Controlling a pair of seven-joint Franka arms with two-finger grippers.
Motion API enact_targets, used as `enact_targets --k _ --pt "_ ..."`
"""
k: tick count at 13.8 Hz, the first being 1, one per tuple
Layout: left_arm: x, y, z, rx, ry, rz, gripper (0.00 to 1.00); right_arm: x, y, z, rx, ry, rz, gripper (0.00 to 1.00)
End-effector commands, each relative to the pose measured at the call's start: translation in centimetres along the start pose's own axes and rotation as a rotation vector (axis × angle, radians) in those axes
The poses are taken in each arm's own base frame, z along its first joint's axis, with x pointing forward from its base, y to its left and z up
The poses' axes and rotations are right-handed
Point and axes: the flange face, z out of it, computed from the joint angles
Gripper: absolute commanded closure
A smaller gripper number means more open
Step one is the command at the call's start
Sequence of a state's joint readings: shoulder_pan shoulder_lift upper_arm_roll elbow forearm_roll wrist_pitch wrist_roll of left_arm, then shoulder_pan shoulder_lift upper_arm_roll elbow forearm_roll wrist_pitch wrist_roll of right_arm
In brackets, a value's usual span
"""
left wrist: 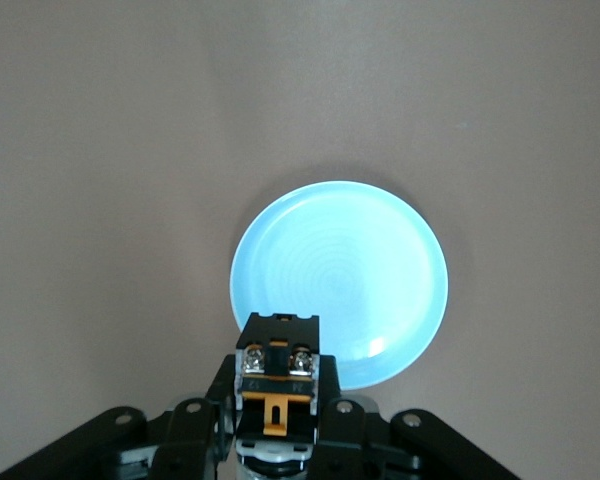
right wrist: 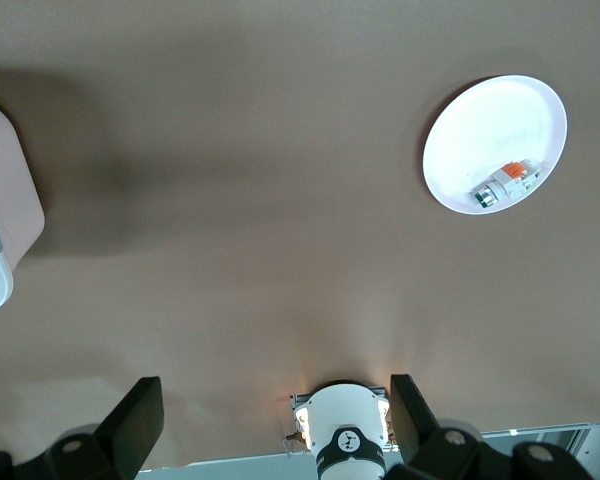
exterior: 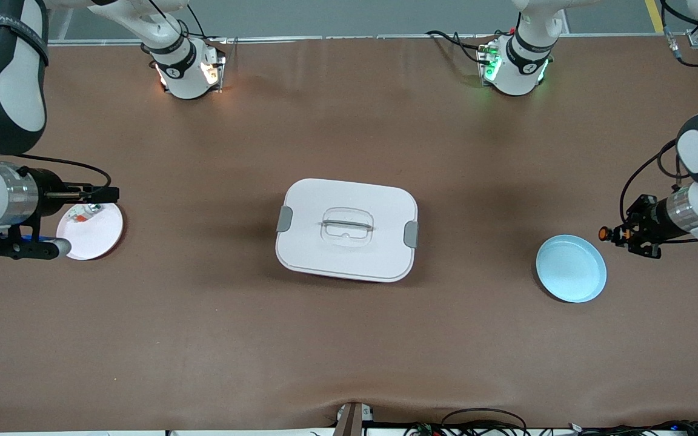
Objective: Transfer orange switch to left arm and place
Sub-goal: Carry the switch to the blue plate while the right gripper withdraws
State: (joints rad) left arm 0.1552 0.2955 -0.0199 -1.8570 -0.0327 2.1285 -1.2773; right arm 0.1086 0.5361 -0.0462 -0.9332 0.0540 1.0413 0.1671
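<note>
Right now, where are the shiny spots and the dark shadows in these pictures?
Left wrist view: a small bright glint sits on the blue plate near its rim. Front view: the box casts a soft shadow on the brown table, and lights glow on both arm bases. Right wrist view: a broad dark shadow spreads beside the box corner.

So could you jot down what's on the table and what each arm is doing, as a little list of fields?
box: white box, lid on, mid-table
blue plate: bare, toward the left arm's end
white plate: toward the right arm's end, with a small white part on it
left gripper: shut on the orange switch, in the air beside the blue plate
right gripper: open, holding nothing, up by the white plate
</note>
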Motion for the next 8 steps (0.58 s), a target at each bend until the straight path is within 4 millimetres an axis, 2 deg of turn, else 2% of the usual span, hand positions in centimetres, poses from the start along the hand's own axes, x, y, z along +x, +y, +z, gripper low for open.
enact_targets --k 1,3,8 --pt "0.0 1.5 3.7 -0.032 -0.003 -0.054 1.00 -0.9 0.7 -0.5 -0.039 0.006 -0.010 0.00" --pt "-0.3 2.3 6.5 -0.054 0.002 -0.094 1.00 -0.7 1.4 -0.5 -0.038 0.006 -0.032 0.00" --pt "-1.1 3.2 10.6 -0.051 -0.001 -0.089 1.00 -0.1 3.1 -0.3 -0.031 0.015 -0.005 0.00"
